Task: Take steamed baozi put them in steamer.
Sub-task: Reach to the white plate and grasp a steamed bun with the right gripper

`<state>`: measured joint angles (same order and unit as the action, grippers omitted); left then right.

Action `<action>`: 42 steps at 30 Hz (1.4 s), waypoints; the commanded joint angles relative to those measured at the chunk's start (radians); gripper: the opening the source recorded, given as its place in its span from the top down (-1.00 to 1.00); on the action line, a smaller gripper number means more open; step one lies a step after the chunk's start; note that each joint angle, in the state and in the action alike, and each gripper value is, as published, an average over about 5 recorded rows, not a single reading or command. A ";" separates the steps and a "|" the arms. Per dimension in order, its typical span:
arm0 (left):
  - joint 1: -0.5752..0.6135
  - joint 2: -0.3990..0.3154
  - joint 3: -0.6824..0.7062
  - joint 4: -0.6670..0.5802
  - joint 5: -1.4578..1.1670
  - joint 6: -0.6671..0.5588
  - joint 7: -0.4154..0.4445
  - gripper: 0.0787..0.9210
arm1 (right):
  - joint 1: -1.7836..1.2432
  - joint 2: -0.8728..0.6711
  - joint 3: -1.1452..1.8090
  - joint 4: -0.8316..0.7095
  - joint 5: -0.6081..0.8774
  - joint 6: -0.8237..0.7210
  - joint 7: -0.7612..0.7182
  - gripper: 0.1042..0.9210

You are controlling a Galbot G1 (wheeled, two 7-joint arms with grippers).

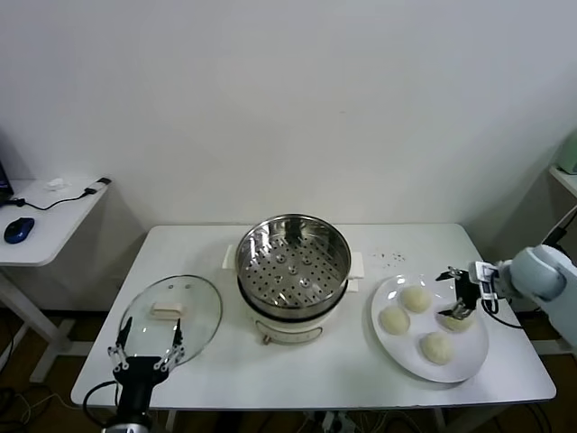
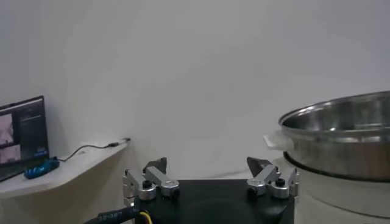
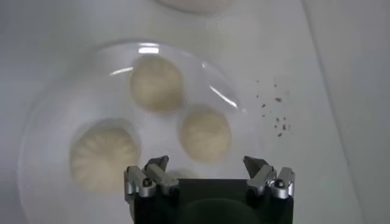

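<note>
Baozi (image 3: 205,134) pleats only wrist-visible, steamer (image 1: 293,262) empty

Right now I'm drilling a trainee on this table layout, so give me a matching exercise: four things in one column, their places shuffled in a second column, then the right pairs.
Things
1. glass lid
2. steamer
3. white plate
4. right gripper

Places
A. middle of the table
B. table's left part, just beyond the open left gripper
C. open, directly over the plate's right-hand baozi
D. table's right part, holding four baozi

Pairs: 1-B, 2-A, 3-D, 4-C
</note>
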<state>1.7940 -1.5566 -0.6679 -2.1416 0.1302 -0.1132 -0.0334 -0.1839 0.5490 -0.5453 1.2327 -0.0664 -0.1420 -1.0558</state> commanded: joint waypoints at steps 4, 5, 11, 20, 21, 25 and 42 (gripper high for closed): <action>0.001 0.004 -0.011 0.028 -0.013 0.001 -0.002 -0.77 | 0.394 0.175 -0.472 -0.232 0.033 -0.015 -0.111 -0.76; 0.000 0.004 -0.011 0.030 -0.013 0.001 -0.002 -0.77 | 0.387 0.190 -0.474 -0.240 0.039 -0.019 -0.108 -0.76; -0.007 0.006 -0.014 0.042 -0.013 0.003 -0.002 -0.77 | 0.339 0.263 -0.463 -0.289 0.041 -0.031 -0.093 -0.76; -0.017 0.007 -0.023 0.059 -0.014 0.004 -0.002 -0.77 | 0.279 0.307 -0.448 -0.329 0.025 -0.032 -0.085 -0.76; -0.019 0.007 -0.024 0.061 -0.014 0.004 -0.002 -0.77 | 0.274 0.310 -0.444 -0.333 0.016 -0.031 -0.084 -0.76; -0.021 0.008 -0.027 0.066 -0.014 0.004 -0.002 -0.77 | 0.254 0.319 -0.423 -0.353 -0.028 -0.022 -0.078 -0.76; -0.021 0.011 -0.032 0.072 -0.011 0.001 -0.002 -0.77 | 0.231 0.317 -0.382 -0.350 -0.034 -0.011 -0.077 -0.39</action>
<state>1.7728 -1.5457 -0.7010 -2.0690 0.1173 -0.1121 -0.0357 0.0532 0.8541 -0.9343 0.8926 -0.0949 -0.1565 -1.1324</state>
